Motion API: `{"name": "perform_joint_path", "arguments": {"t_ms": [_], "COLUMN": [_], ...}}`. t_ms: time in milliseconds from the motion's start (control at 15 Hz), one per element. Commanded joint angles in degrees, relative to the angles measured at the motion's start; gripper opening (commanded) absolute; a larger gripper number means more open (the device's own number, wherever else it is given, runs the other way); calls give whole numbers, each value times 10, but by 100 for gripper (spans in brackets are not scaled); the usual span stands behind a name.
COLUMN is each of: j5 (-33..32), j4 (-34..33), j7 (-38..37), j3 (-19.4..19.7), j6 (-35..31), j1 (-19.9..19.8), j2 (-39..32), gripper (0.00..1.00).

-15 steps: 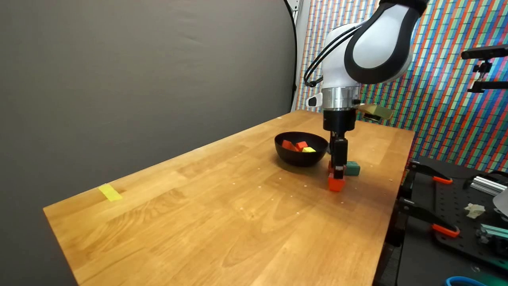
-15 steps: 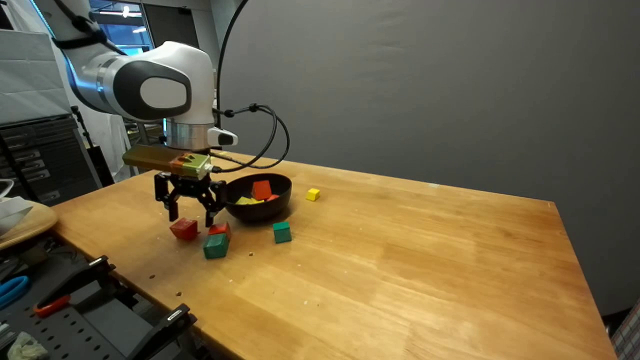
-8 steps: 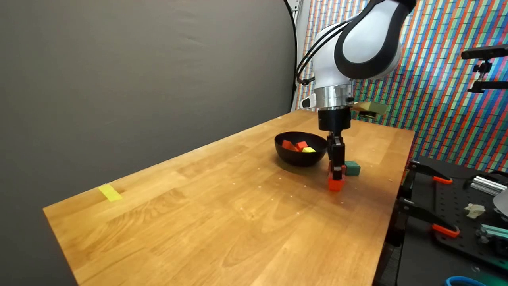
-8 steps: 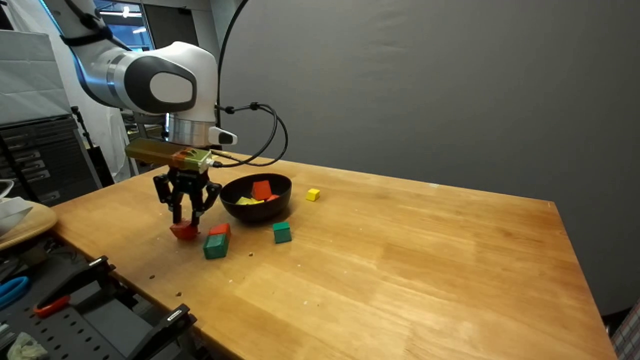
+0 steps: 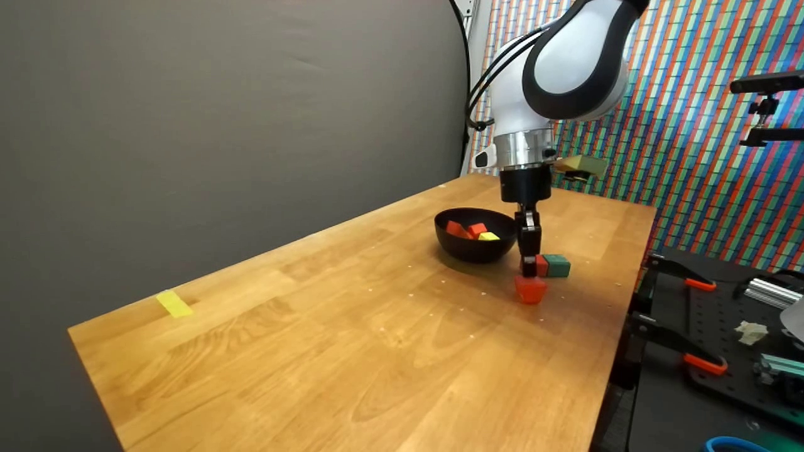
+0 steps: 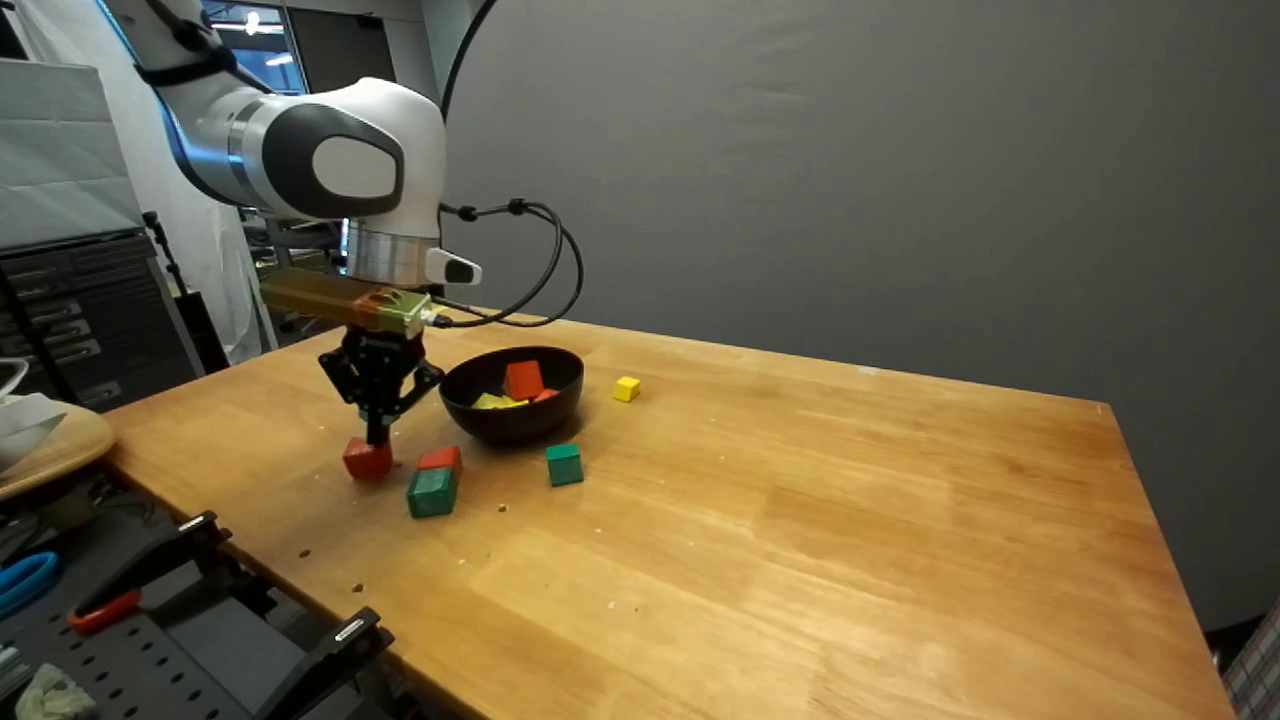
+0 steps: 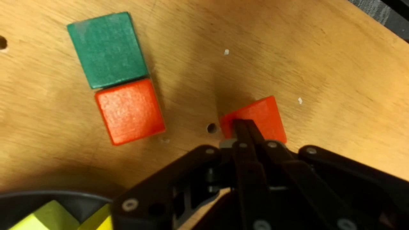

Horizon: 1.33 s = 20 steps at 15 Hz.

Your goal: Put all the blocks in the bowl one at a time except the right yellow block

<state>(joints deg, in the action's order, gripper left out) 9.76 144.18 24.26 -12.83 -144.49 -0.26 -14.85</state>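
Observation:
My gripper (image 7: 246,121) is shut with its fingertips together and nothing between them. In all views the tips stand over a red block (image 7: 268,116) that rests on the table; whether they touch its top I cannot tell. Beside it, a second red block (image 7: 131,111) lies against a green block (image 7: 108,51). Another green block (image 6: 564,466) sits by itself in front of the black bowl (image 6: 510,422). Past the bowl is a yellow block (image 6: 626,389). Red blocks (image 5: 477,230) and yellow blocks (image 7: 48,217) lie inside the bowl.
Black clamps (image 6: 330,665) grip the table's near edge in an exterior view. A round wooden board (image 6: 60,445) stands at the far left there. A flat yellow tape strip (image 5: 174,304) is stuck near the table's corner.
The fingers went from wide apart to fully together over the red block, while the gripper shifted slightly. That block now looks a little turned. Other blocks and the bowl stayed put.

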Motion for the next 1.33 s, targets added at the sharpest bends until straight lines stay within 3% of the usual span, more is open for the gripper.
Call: {"name": "perform_joint_path", "arguments": {"t_ms": [0,67,133,333,867,1267], "j5": [2,5,2,7,-13,-36], "j4": [21,23,22,28,2,-57], "j7": [-2,2,-4,2,41,80], "j3": [6,6,9,10,13,10], "j6": [-3,-3,-6,-15,-7,32], "j1": [3,2,4,2,1,-2], "j2": [36,38,36,44,3,-53], "gripper": [8,8,29,39,100,100]}}
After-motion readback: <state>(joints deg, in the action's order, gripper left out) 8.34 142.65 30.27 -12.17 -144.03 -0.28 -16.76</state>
